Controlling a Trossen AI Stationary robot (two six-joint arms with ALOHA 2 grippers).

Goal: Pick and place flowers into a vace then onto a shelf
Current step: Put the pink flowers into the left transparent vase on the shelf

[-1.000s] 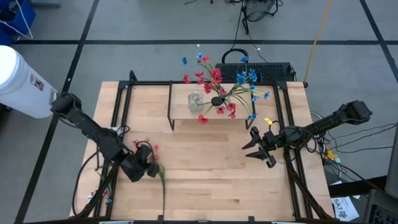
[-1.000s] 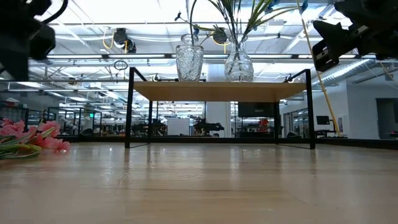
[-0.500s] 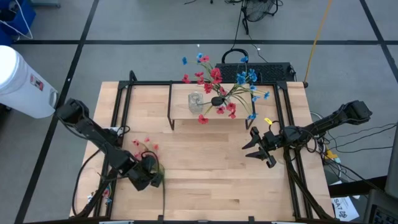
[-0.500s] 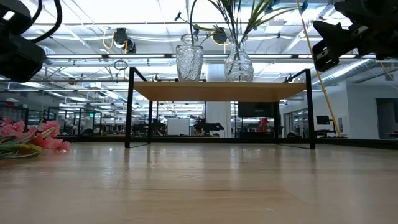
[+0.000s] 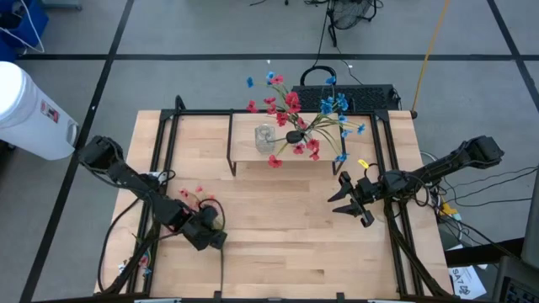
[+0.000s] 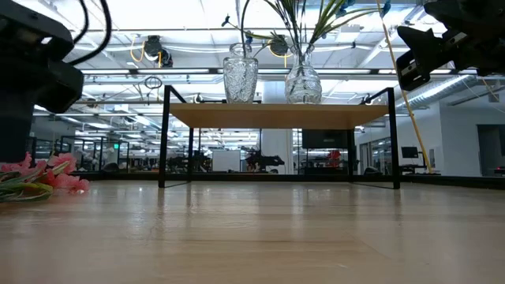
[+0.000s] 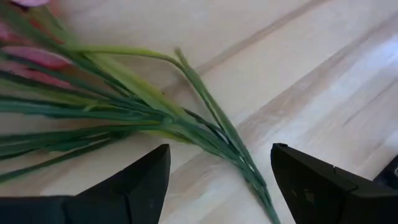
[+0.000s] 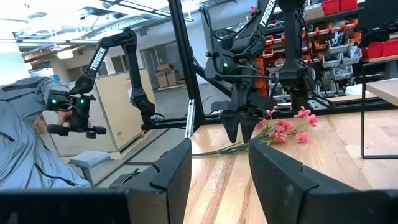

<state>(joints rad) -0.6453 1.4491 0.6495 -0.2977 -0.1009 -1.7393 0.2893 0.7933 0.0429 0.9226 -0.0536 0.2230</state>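
Red and blue sprays (image 5: 303,118) are already placed in a vase on the shelf (image 5: 290,143). The pink spray (image 5: 195,199) is left on the tabletop, straddled by the left gripper (image 5: 212,232), fingers spread. The right gripper (image 5: 347,198) is held idle, fingers parted, empty.

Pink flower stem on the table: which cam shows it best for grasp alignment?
Left wrist view: the pink spray's stem lies between the open left tool fingers. High view shows only blossoms and a thin line of stem beside the tool; low view, blossoms at the edge; right wrist, the spray far off.
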